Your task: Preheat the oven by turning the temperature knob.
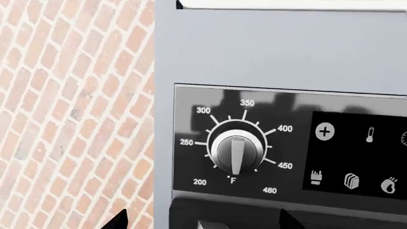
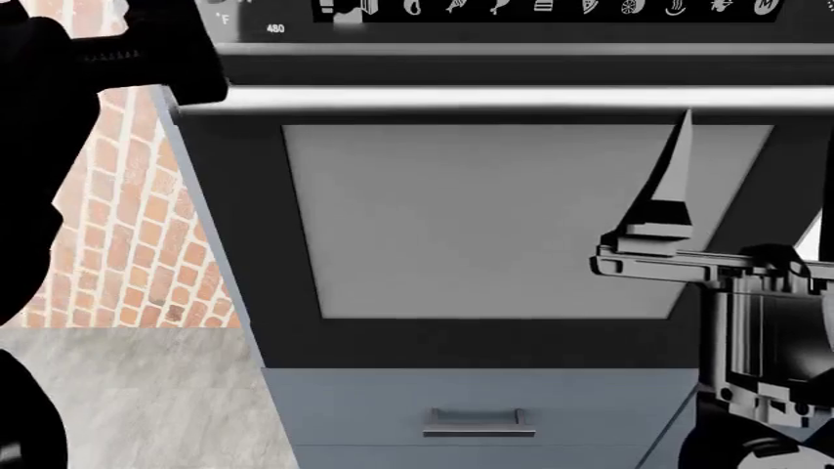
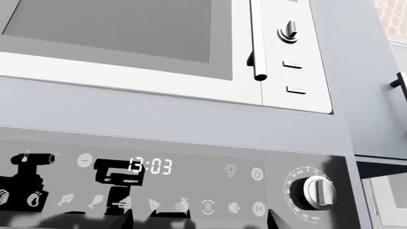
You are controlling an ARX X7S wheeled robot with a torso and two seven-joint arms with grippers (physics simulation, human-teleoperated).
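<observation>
round silver temperature knob [image 1: 237, 151] on the black oven panel [image 1: 289, 112] is not yet lined up for turning, left gripper's opening not discernible.

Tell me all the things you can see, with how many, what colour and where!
oven: one, black with a grey window, straight ahead of the robot
bar handle: one, silver, across the oven above its window
temperature knob: one, silver, at the panel's left end, ringed by white numbers
timer-like knob: one, silver, at the panel's other end
clock: one, white digits 13:03, mid panel
smaller appliance: one, white-framed, above the oven
drawer: one, grey-blue, below the oven
brick wall: one, reddish, beside the cabinet
left gripper: black, near the temperature knob
right gripper: black, in front of the window
</observation>
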